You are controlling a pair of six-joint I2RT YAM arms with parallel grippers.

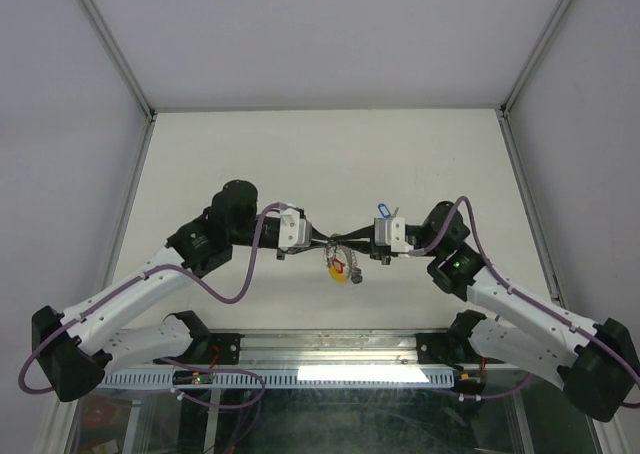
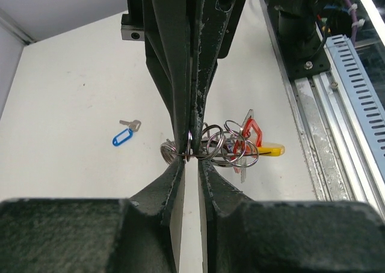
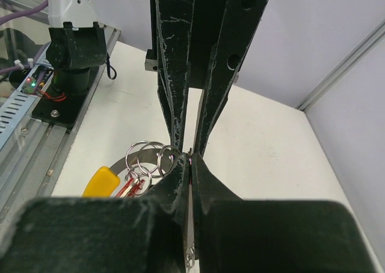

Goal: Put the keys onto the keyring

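Note:
Both grippers meet tip to tip above the table. The ribbed grey keyring [image 2: 168,151] sits at my left gripper [image 2: 191,160], whose jaws stand a narrow slit apart, pinched on its wire. My right gripper [image 3: 190,159] is shut on a thin silver sliver, seemingly a key held edge-on by its small ring. The right fingers [image 2: 204,74] come down from above in the left wrist view. Several small rings [image 2: 236,148] hang on the keyring with a red tag [image 2: 255,132] and a yellow tag [image 2: 272,149]. A blue-tagged key [image 2: 123,136] lies loose on the table.
The white table [image 1: 250,154] is walled by grey panels with metal posts. A slotted cable rail [image 2: 355,86] and the arm bases [image 1: 330,349] run along the near edge. The hanging bunch [image 1: 341,266] dangles just below the two meeting grippers.

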